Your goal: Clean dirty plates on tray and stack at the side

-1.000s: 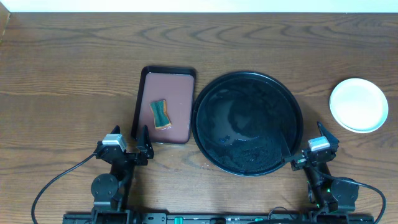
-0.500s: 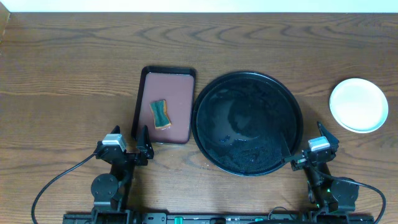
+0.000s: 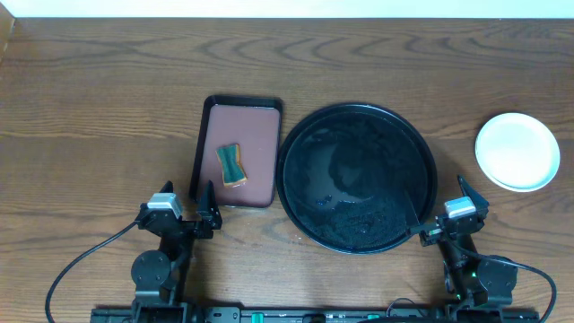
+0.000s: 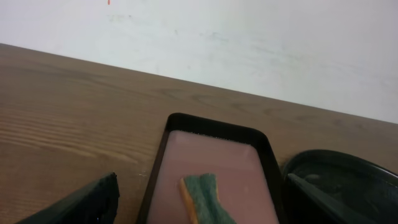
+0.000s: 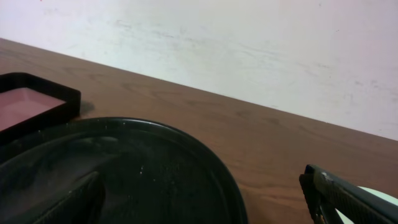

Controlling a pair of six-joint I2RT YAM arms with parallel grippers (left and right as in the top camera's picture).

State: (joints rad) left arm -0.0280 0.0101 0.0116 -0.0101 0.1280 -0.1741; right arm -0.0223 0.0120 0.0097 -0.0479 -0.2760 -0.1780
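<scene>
The large round black tray (image 3: 300, 144) lies at the table's middle with no plates on it; it also shows in the right wrist view (image 5: 186, 155) and at the left wrist view's right edge (image 4: 323, 165). The plates (image 3: 517, 151) sit as one pale stack at the far right; only the top one shows, and a sliver shows in the right wrist view (image 5: 382, 196). My left gripper (image 3: 188, 206) is open and empty at the front left. My right gripper (image 3: 439, 208) is open and empty by the black tray's front right rim.
A small rectangular brown tray (image 3: 260, 121) lies left of the black tray and holds a green and orange sponge (image 3: 231, 165), seen also in the left wrist view (image 4: 205, 196). A pale wall runs behind the table's far edge.
</scene>
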